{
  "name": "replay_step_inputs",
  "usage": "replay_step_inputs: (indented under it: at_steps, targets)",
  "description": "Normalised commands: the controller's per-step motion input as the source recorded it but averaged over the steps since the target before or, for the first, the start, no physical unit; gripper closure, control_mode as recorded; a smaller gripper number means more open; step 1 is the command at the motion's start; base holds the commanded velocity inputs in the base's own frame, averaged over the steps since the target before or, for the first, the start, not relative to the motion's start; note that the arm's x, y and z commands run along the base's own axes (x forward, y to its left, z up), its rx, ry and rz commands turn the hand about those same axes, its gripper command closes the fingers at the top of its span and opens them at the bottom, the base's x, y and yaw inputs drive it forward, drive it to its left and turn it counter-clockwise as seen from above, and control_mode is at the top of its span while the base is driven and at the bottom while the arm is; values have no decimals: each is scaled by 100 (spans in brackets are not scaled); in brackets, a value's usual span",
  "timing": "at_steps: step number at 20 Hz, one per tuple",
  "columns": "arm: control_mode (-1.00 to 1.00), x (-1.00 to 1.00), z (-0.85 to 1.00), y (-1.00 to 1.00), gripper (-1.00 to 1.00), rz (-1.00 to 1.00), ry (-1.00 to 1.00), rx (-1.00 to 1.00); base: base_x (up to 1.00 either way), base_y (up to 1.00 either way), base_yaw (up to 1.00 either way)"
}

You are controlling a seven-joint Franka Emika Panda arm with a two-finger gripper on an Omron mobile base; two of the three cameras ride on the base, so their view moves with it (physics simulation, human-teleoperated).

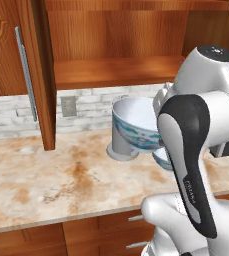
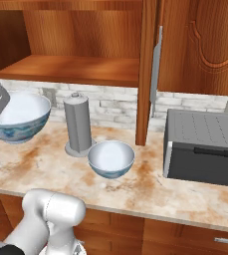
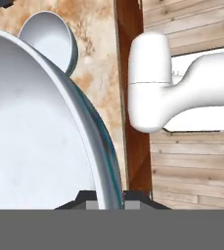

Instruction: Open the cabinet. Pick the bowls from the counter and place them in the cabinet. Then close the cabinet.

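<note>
Gripper (image 3: pixel 109 197) clamped on rim of one bowl (image 2: pixel 20 117), held tilted at left of frame, nothing in it. Second bowl (image 2: pixel 111 158) sat empty on counter (image 2: pixel 150 187), centre frame. Cabinet (image 2: pixel 85 35) doors open, shelf bare.

The cabinet (image 2: pixel 85 64) looks like reddish-brown wood with a soft satin sheen, its bar handles (image 1: pixel 26 75) brushed silver metal. The counter (image 1: pixel 61 185) reads as polished stone — beige, mottled orange-brown. Both bowls (image 2: pixel 110 158) appear glossy, like glazed ceramic. The grey cylinder (image 2: pixel 78 124) is matt; the backsplash (image 2: pixel 115 107) is rough pale brick; the grey appliance (image 2: pixel 202 147) is dull, ribbed on top.
</note>
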Motion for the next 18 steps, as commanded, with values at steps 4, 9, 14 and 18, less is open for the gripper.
replay_step_inputs:
  at_steps: [4,9,14,18]
  targets:
    - [-100,-8,69,-18,100,17,-12,-13,0,0,0]
    - [-100,0,45,-26,100,18,-19,-3,0,0,0]
    - [-100,4,30,-2,100,9,-19,-1,0,0,0]
    - [-100,20,9,0,100,0,-16,0,0,0,0]
